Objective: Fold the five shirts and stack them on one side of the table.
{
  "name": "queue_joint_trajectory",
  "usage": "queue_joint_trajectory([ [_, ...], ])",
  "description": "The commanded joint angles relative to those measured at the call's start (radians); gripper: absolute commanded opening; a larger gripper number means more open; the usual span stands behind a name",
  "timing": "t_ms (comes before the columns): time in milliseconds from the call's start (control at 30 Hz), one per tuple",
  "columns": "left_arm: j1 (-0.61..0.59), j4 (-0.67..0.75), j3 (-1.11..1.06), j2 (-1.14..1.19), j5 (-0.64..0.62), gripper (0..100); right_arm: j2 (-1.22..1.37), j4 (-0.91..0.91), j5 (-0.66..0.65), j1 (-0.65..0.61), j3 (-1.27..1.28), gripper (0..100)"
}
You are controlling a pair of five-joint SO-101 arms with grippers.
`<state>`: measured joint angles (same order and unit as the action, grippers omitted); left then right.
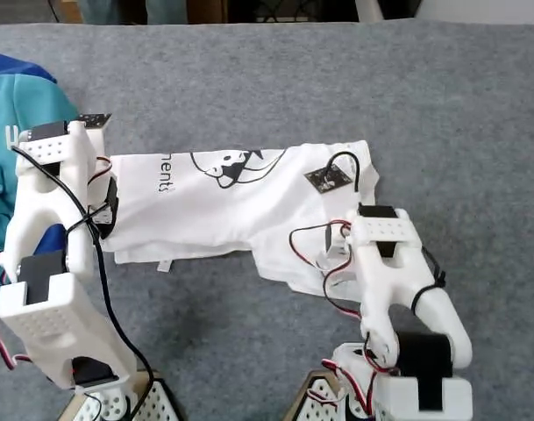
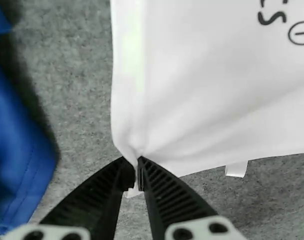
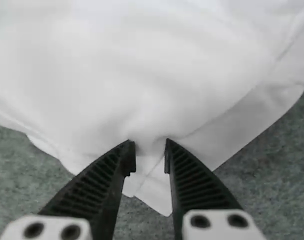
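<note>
**Op:** Closest up is my left gripper (image 2: 137, 171). Its black fingers are pressed together on a corner of the white shirt (image 2: 206, 85), and the cloth puckers at the tips.

**Desk:** And the other one?

**Op:** My right gripper (image 3: 149, 150) is closing on the cloth at the shirt's near edge, with a narrow gap still between its fingers.

**Desk:** Where does the shirt lie?

**Op:** From above I see it spread mid-table on the grey table (image 1: 442, 105), print up. A teal shirt (image 1: 21, 110) and a blue shirt (image 2: 17, 150) sit bunched near its left end.
</note>
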<state>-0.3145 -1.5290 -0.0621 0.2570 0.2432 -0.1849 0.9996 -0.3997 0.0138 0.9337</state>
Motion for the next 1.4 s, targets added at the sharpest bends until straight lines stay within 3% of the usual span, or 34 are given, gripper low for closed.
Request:
queue_joint_trajectory([
  [0, 0.008, 0.008, 0.002, -0.006, 0.009, 3, 0.036, -0.002, 0.008, -0.009, -0.015, 9.3],
  [167, 0.004, 0.008, 0.002, -0.006, 0.011, 3, 0.012, 0.002, 0.008, -0.011, -0.016, 1.5],
  [467, 0.008, 0.008, 0.002, -0.006, 0.011, 3, -0.031, 0.051, 0.008, -0.006, -0.031, 2.4],
  [633, 0.008, 0.008, 0.002, -0.006, 0.011, 3, -0.087, 0.072, 0.006, -0.006, -0.025, 13.2],
  [1367, 0.007, 0.008, 0.002, -0.006, 0.011, 3, -0.107, 0.064, 0.002, -0.006, -0.013, 3.8],
])
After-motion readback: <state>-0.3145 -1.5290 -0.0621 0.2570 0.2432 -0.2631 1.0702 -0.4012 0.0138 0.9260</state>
